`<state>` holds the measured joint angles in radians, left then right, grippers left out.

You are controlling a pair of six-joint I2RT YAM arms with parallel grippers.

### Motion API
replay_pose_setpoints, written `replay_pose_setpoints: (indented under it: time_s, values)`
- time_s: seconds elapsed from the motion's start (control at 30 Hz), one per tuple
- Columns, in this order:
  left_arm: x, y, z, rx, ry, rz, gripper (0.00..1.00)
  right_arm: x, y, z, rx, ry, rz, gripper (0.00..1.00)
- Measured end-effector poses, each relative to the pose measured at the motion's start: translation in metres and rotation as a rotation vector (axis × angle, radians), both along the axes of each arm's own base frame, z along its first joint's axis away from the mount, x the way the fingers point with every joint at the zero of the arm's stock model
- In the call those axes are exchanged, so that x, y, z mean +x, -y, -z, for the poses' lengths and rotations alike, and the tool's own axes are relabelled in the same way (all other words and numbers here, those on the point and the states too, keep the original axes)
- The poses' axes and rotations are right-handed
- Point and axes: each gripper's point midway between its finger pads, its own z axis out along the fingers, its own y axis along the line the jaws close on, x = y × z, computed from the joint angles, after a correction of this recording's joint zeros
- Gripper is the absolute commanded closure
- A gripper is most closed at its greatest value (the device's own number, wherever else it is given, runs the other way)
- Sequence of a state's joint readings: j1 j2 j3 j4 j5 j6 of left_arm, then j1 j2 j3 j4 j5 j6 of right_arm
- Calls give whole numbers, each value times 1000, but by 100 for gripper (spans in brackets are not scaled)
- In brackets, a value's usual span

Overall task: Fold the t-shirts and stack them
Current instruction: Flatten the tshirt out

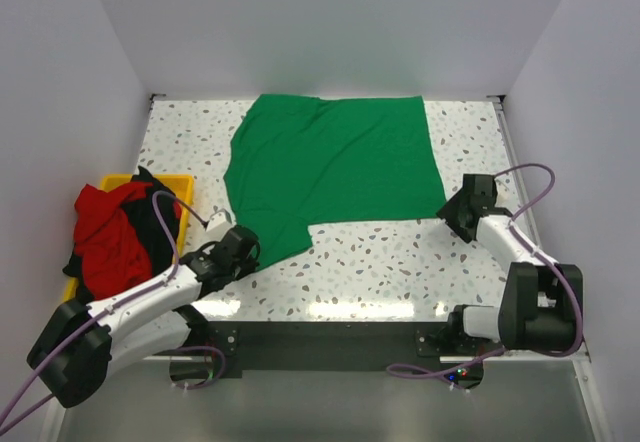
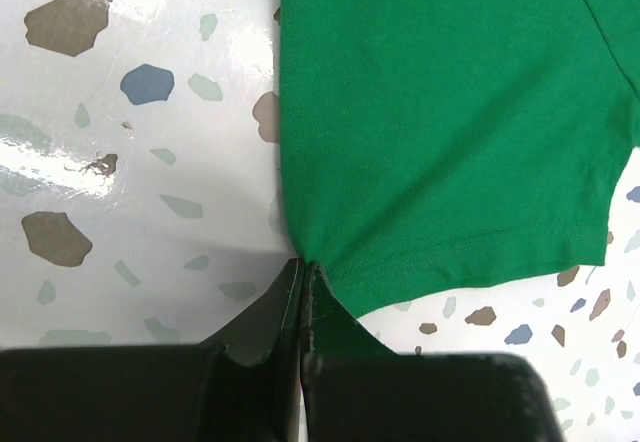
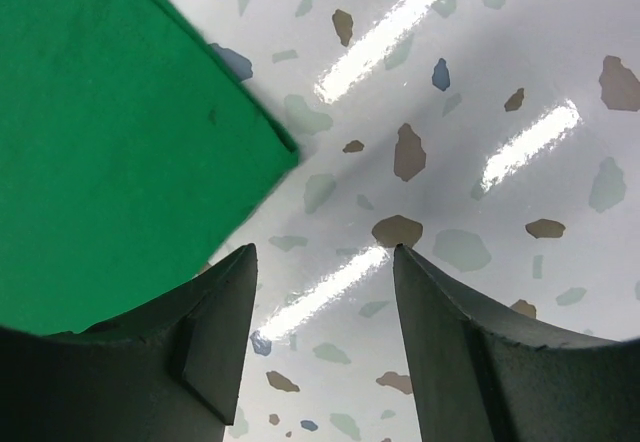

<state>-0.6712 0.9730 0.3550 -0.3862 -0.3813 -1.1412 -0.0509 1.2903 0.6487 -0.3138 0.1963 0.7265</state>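
- Currently the green t-shirt (image 1: 335,167) lies flat on the bench (image 1: 400,262).
- Its near-left hem corner is pinched in the left hand (image 2: 303,272).
- Beside its near-right corner, the right hand (image 3: 325,262) gapes empty.
- To its left, a red t-shirt (image 1: 105,237) and a black t-shirt (image 1: 155,212) fill the yellow bin (image 1: 185,197).

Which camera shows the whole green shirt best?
The top external view: the green t-shirt lies spread out there, nearly all showing. The left wrist view shows only one hemmed corner pinched in the left end effector. The right wrist view shows only another corner beside the open right end effector.
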Motion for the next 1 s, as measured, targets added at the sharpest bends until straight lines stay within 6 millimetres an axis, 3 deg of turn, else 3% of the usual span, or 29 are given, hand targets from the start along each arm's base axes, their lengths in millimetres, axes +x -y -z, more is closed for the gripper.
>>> replay_pose_setpoints:
  time_s: [0.33, 0.6, 0.8, 1.0]
  values:
    - [-6, -3, -1, 6, -13, 10, 100, 9, -1, 21, 29, -24, 23, 46]
    - [-7, -4, -1, 7, -17, 12, 100, 21, -1, 20, 41, 17, 44, 48]
    - [-8, -3, -1, 6, -20, 14, 100, 27, -2, 22, 52, 33, 58, 60]
    - [-10, -4, 0, 8, -28, 16, 100, 30, -2, 23, 57, 39, 64, 82]
